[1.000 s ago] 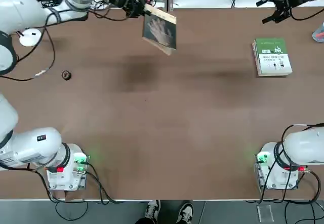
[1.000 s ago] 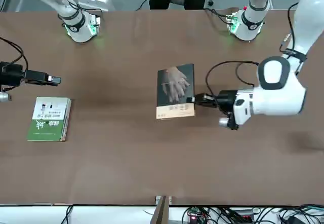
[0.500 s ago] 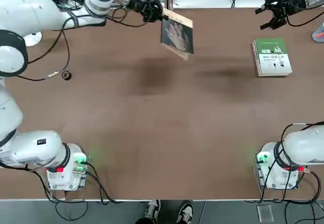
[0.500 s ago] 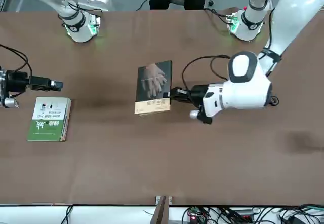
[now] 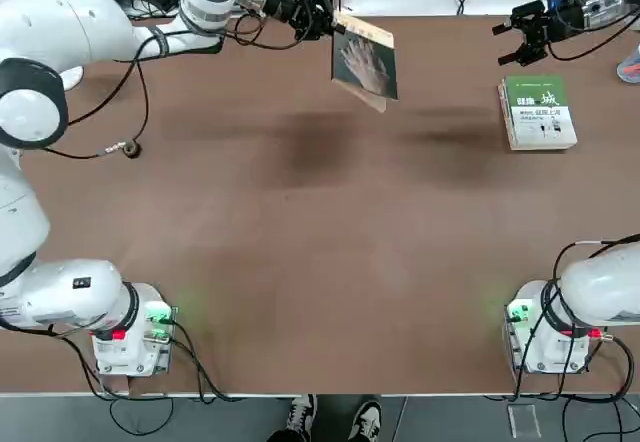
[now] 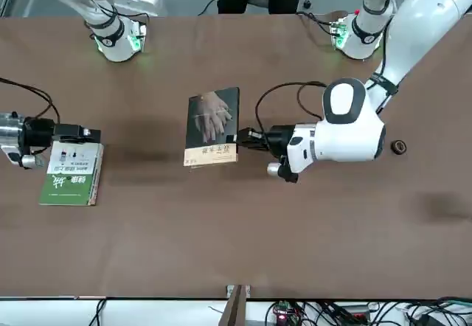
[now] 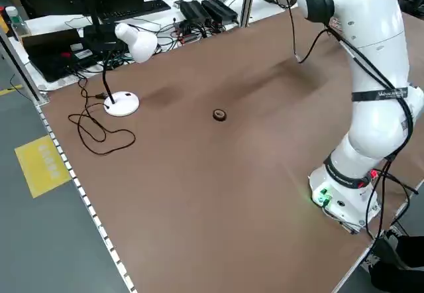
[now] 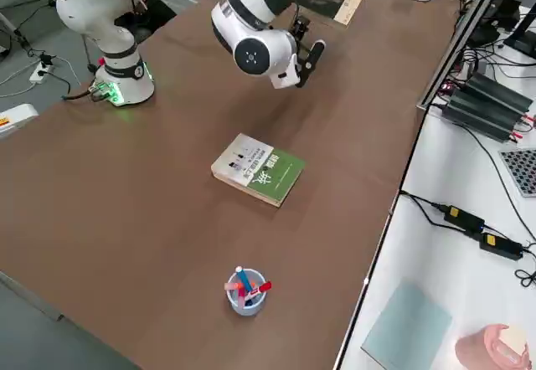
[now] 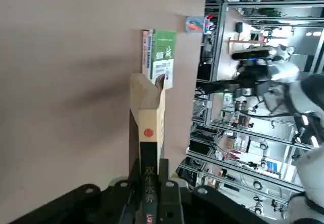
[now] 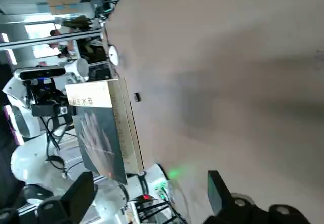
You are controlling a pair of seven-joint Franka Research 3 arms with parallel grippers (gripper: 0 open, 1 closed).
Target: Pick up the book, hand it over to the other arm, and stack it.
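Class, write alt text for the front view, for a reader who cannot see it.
The left gripper holds a small dark book above the middle of a brown table. Across the table, the right gripper, fingers open, faces it beside a green-and-white book lying flat.

This place is a robotics laboratory, not a home or a shop. Two white robot arms are bolted by their bases, with green lights (image 5: 158, 314), to a wide brown table (image 5: 320, 252), and black cables run from them over the table edge. Beside the table stands a white bench with black power supplies and adapters (image 8: 490, 102), there is a black keyboard (image 7: 136, 8) with a white desk lamp (image 7: 132, 44), yellow tape marks the grey floor (image 7: 43, 164), and metal frame racks (image 9: 223, 127) fill the background.
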